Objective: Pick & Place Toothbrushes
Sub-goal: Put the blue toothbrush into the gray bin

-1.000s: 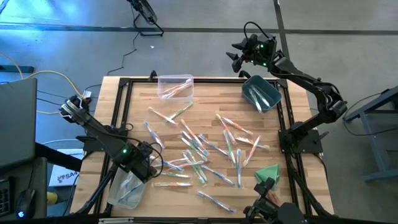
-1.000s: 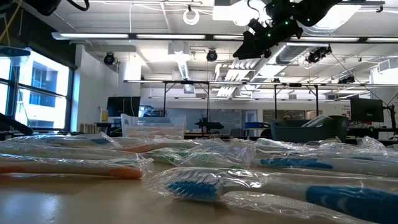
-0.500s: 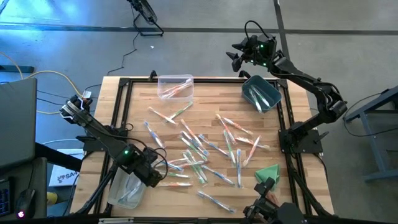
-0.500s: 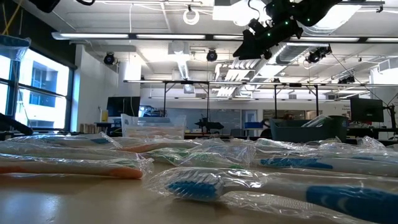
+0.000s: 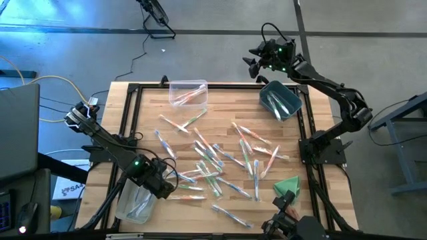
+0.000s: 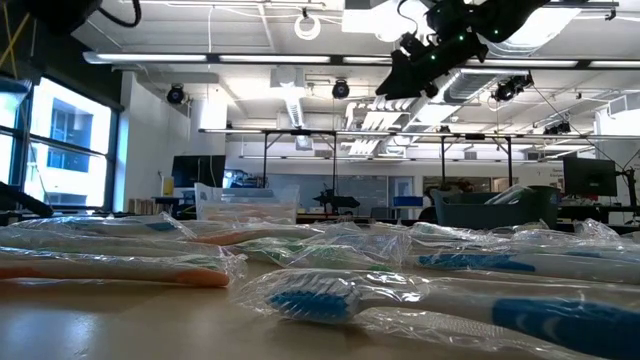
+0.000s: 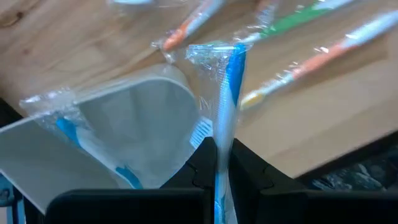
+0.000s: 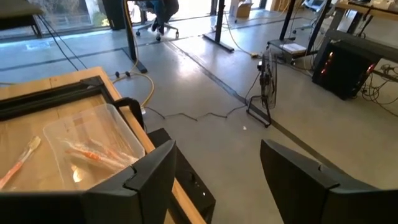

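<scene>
Many wrapped toothbrushes [image 5: 217, 163] lie flat and scattered on the wooden table; the low view shows them close up [image 6: 330, 295]. My left gripper [image 5: 163, 185] points steeply down at the near left, beside a clear bin [image 5: 135, 201], and is shut on a blue toothbrush [image 7: 231, 81]. That bin [image 7: 137, 118] holds blue toothbrushes. My right gripper [image 5: 257, 61] hangs open and level beyond the table's far edge, near a blue-grey bin [image 5: 280, 99], with nothing between its fingers [image 8: 149, 177]. My left gripper pinches the wrapped blue toothbrush by its shaft [image 7: 222, 134] between its two fingers [image 7: 199, 165]. The fingers come from above and lie along the toothbrush, whose free end [image 7: 235, 55] sticks out past the fingertips, beside the bin's rim. Whether that end touches the table cannot be told.
A second clear bin [image 5: 187, 92] with orange toothbrushes stands at the far edge, also in the right wrist view [image 8: 93, 146]. A folded green cloth [image 5: 287, 185] lies near the right front. A black frame [image 5: 130, 93] runs round the table.
My left gripper has tipped to point more steeply down and rolled a little, edging toward the table's near edge, still shut on the blue toothbrush.
</scene>
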Motion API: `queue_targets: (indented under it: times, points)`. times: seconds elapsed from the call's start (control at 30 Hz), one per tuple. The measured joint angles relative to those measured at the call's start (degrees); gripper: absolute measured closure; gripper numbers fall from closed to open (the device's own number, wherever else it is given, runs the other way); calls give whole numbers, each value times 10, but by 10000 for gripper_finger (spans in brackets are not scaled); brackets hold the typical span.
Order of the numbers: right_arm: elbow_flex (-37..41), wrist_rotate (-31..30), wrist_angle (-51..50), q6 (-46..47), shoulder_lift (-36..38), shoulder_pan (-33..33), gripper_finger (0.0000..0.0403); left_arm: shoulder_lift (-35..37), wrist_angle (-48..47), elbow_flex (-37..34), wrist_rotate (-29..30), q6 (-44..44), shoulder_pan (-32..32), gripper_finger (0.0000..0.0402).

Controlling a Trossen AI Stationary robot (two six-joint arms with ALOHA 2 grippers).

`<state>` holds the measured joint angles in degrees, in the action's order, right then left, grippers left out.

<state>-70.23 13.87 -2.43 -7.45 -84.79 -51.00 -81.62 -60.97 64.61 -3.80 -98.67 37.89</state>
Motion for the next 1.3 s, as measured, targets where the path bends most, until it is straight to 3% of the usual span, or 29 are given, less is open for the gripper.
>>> queue_targets:
  times: [0.3,0.6,0.93,1.3]
  points:
    - [0,-4,-8,-3,0,0,176,0,78,-35,-6,-5,0,385]
    - [0,-3,-8,-3,0,0,176,0,77,-35,-6,-8,0,381]
    - [0,-2,-8,-18,0,0,176,0,31,-35,-36,-8,0,334]
    - [0,-2,-8,-18,0,0,176,0,6,-35,-59,-3,0,330]
